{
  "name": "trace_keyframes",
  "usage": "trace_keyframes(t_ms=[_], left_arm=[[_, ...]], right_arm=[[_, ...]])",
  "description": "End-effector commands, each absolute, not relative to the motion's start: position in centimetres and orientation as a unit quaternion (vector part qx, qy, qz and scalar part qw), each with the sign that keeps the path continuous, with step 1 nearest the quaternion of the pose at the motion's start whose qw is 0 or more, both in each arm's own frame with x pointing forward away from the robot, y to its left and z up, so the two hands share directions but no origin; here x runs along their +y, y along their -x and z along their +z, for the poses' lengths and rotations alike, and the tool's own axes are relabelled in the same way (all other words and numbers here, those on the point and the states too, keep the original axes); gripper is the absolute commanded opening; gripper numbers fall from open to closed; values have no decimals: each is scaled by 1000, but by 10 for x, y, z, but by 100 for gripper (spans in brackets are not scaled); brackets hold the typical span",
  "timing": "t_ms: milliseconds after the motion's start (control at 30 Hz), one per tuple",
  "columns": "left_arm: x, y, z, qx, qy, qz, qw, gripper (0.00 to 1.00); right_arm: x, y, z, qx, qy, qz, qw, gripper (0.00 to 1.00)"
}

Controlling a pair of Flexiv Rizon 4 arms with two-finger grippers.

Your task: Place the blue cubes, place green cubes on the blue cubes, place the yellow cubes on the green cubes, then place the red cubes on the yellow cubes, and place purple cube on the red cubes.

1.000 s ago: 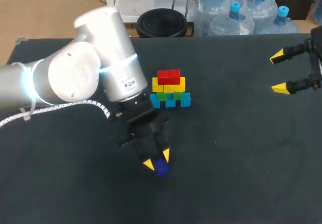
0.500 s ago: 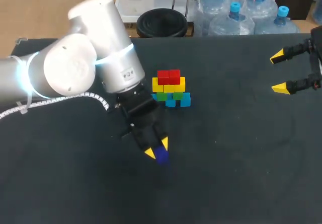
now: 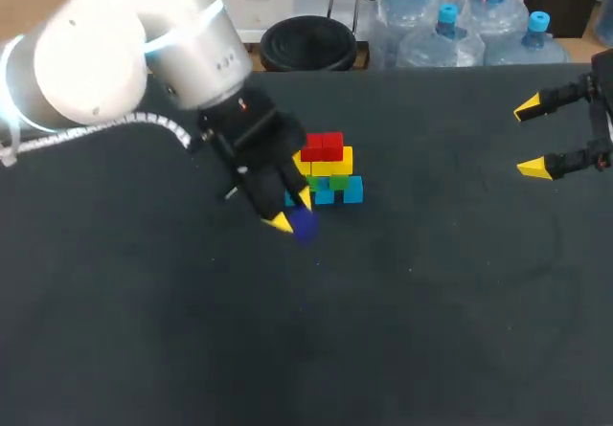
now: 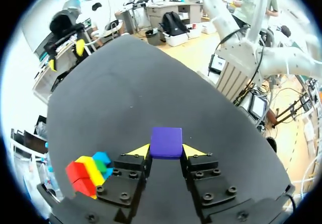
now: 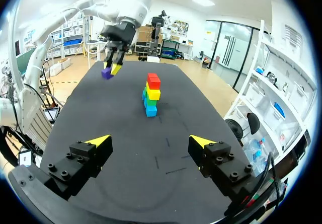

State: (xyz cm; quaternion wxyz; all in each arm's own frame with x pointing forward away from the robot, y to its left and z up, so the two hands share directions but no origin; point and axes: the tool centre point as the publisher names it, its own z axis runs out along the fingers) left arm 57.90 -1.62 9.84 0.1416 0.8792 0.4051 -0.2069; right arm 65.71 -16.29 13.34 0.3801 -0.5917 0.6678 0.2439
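Final step, purple on top. Left jaws grip the purple cube (image 3: 304, 225), just near-left of the cube stack (image 3: 330, 169). Right jaws open, idle at far right. Next, probably: raise, centre over the red cubes (image 3: 322, 145), lower, release.

Mid-table (image 3: 431, 302): stack of cubes (image 3: 326, 169), the one upright obstacle. Its 8 o'clock side is crowded by the left arm (image 3: 192, 53) and left gripper (image 3: 292, 209), which clamps the purple cube (image 3: 304, 225) well above the table. Right gripper (image 3: 533, 139) sits well apart at 3 o'clock, fingers spread. Bare tabletop runs from the stack's 3 round to 6 o'clock.
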Motion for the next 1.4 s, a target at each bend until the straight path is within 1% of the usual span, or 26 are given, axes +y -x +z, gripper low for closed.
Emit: trace_keyframes(t_ms=[33, 233, 367, 600, 833, 1233, 1400], left_arm=[[-8, -582, 123, 416, -875, -198, 149, 0], [-6, -598, 146, 441, -864, -185, 159, 0], [-4, -616, 156, 477, -839, -187, 182, 0], [-5, -642, 157, 528, -800, -198, 208, 0], [-18, -666, 160, 553, -776, -204, 225, 0], [-48, -685, 156, 625, -725, -212, 198, 0], [-55, -687, 153, 648, -701, -216, 202, 0]], right_arm=[[-163, -657, 133, 667, 592, 244, 381, 100], [-163, -657, 133, 667, 592, 244, 381, 100], [-163, -657, 133, 667, 592, 244, 381, 100], [-163, -657, 133, 667, 592, 244, 381, 100], [-163, -657, 133, 667, 592, 244, 381, 100], [-163, -657, 133, 667, 592, 244, 381, 100], [-163, -657, 133, 667, 592, 244, 381, 100]])
